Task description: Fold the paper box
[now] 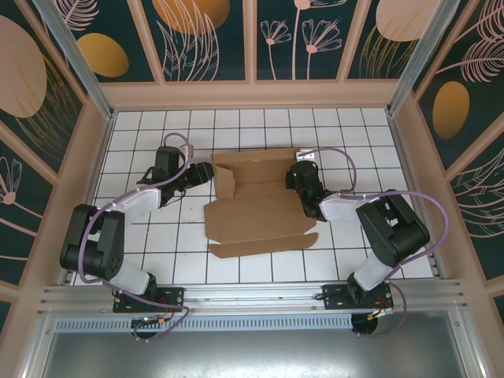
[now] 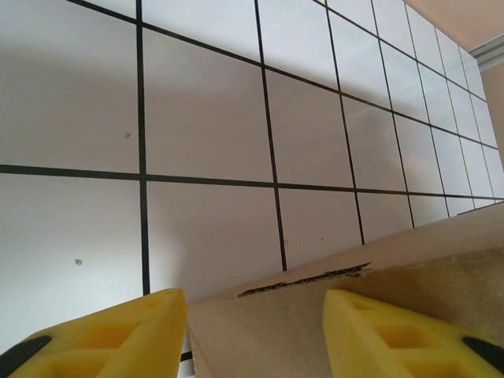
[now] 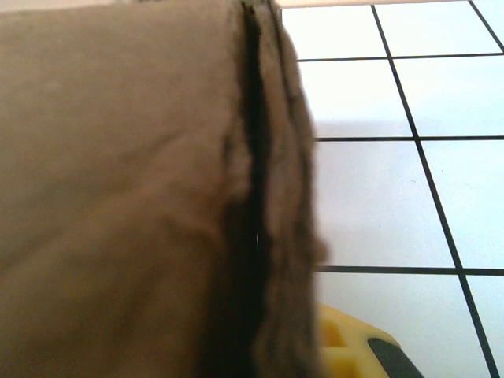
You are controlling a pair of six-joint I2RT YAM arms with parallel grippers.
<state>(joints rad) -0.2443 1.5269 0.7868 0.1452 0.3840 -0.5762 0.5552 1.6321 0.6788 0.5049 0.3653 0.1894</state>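
Left gripper [image 2: 253, 335] fingers apart, straddling paper box [image 1: 256, 216] left edge. Right gripper [image 1: 297, 177] closed tight, apparently pinching box's right flap; close view blurred.

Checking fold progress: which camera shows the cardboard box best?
The top external view: nearly the whole box lies visible, flaps included. The left wrist view gives one edge; the right wrist view, a blurred close-up.

Overhead; wrist views near paper box [image 1: 253, 220]
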